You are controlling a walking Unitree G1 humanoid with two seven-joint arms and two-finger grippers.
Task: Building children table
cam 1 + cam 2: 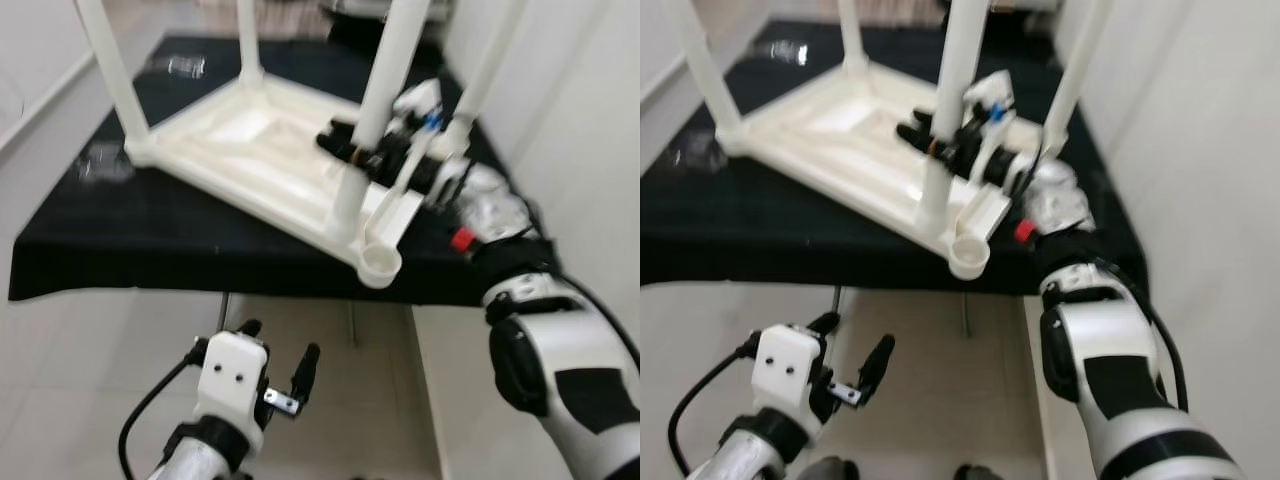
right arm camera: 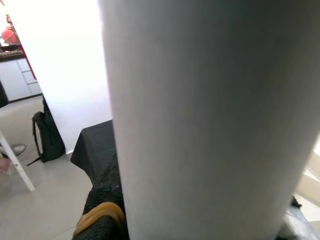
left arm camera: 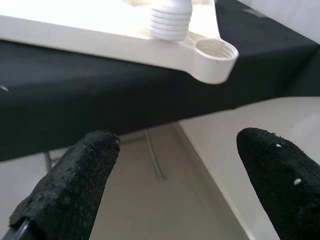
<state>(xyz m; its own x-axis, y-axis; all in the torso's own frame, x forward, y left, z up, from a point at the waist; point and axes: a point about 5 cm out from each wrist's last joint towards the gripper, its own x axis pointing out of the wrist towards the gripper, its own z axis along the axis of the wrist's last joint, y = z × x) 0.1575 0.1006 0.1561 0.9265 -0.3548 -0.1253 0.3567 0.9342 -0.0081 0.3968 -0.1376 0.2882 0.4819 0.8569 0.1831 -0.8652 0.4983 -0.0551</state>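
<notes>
1. My left tool (image 1: 280, 372) hangs low over the pale floor (image 1: 90, 350), in front of the table edge, its two black fingers (image 3: 75, 190) spread apart and holding nothing.
2. Above it, the black-draped table (image 1: 150, 240) carries the white children's table (image 1: 250, 150), which lies upside down with its underside facing up.
3. Plain legs rise from the far-left corner (image 1: 110, 70) and the far corner (image 1: 248, 40) of that upturned top.
4. At the near corner, a round empty socket (image 1: 380, 265) juts past the black cloth; my left wrist view shows it just beside a ribbed, threaded leg base (image 3: 171, 22).
5. A white leg (image 1: 385, 90) stands upright near the front edge of the top, just behind that socket.
6. My right tool (image 1: 350, 143) reaches in from the right and is clenched around this leg, black fingers wrapping its lower part; the right wrist view sees the white cylinder pressed close, with a dark finger pad (image 2: 105, 195) against it.
7. Another leg (image 1: 490, 70) stands at the right corner, beside my silver right arm (image 1: 560, 360).
</notes>
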